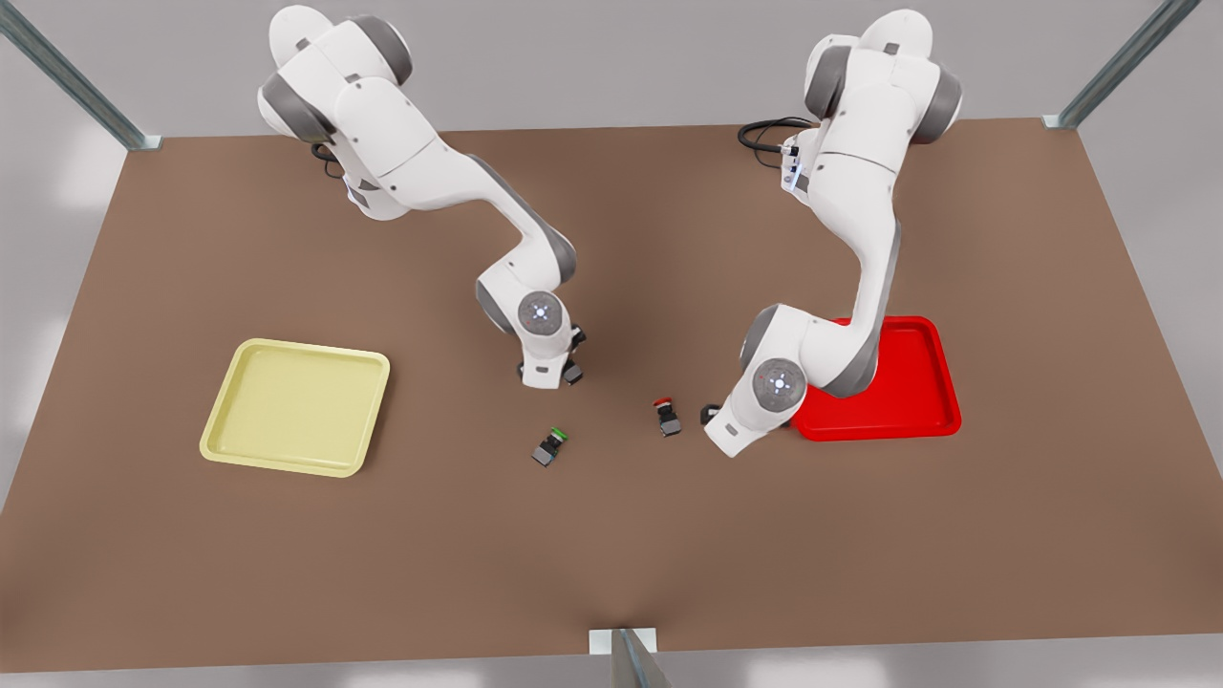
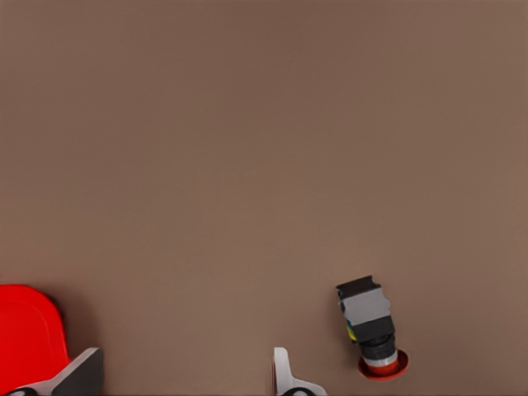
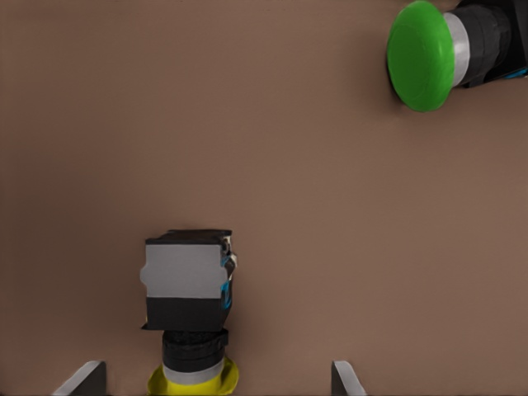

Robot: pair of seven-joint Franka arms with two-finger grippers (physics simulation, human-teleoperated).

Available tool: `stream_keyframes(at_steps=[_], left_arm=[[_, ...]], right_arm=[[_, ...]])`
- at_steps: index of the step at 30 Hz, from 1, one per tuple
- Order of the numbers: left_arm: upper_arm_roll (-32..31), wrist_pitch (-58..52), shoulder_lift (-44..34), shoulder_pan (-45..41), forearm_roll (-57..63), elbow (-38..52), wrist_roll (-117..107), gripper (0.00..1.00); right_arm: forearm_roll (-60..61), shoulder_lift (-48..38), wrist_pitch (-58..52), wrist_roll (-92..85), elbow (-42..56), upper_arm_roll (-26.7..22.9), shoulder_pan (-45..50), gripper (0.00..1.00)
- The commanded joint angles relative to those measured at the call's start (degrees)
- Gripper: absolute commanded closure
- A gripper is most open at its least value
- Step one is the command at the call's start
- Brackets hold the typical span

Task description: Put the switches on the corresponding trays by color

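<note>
The yellow-capped switch [image 3: 188,304] lies on its side between the open fingers of my right gripper [image 3: 216,369], untouched by either finger. That gripper [image 1: 554,375] hangs low over the table's middle, on the arm at the front view's left. The red-capped switch [image 1: 666,417] [image 2: 373,327] lies on the table, just beside my left gripper [image 1: 712,415] [image 2: 183,365], which is open and holds nothing. A pale yellow tray [image 1: 296,406] sits at the front view's left. A red tray [image 1: 908,382] [image 2: 25,334] lies at the right, partly under the left arm.
A green-capped switch [image 1: 550,446] [image 3: 437,54] lies on its side near the yellow one, toward the table's front edge. The brown table [image 1: 611,554] is bare in front. Metal frame posts stand at the table's corners and front edge.
</note>
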Motion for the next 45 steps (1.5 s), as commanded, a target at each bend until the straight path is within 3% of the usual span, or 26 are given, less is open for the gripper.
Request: stream_keyframes(at_steps=[1, 6, 21, 22, 23, 24, 38, 45], left_arm=[[-0.1, 0.4, 0.2, 0.0, 0.0, -0.1, 0.0, 0.00], [-0.4, 6.1, 0.6, 0.5, 0.0, -4.3, 0.0, 0.00], [-1.2, 9.4, 4.2, -5.6, -3.9, -3.8, -6.4, 0.00], [-1.2, 9.4, 4.4, -6.0, -3.9, -3.9, -6.9, 0.00], [-1.2, 9.6, 4.8, -6.4, -5.3, -3.9, -9.8, 0.00], [-1.3, 10.2, 5.1, -6.8, -5.5, -4.0, -14.6, 0.00], [-4.2, 9.5, 5.1, -6.4, -5.3, -4.0, -8.4, 0.00], [-3.2, 9.5, 6.6, -5.4, -5.3, 1.2, -24.0, 0.00]], right_arm=[[0.2, 0.2, 0.0, 0.9, 0.5, 0.0, 0.1, 0.00], [0.5, 2.8, -0.1, 1.9, 3.8, -0.3, 0.0, 0.00], [-0.3, 8.0, 0.3, 1.6, 8.8, -1.2, 2.6, 0.00], [-0.3, 8.0, 0.3, 1.6, 8.9, -1.2, 2.5, 0.07], [-0.3, 8.0, 0.3, 1.6, 8.9, -1.2, 2.5, 0.33], [-0.3, 8.0, 0.3, 1.6, 8.9, -1.2, 2.5, 0.40], [-0.3, 8.2, -0.4, 1.7, 8.8, -1.2, 2.4, 0.47], [-0.5, 8.0, -0.7, 1.4, 8.8, -1.2, 2.0, 0.46]])
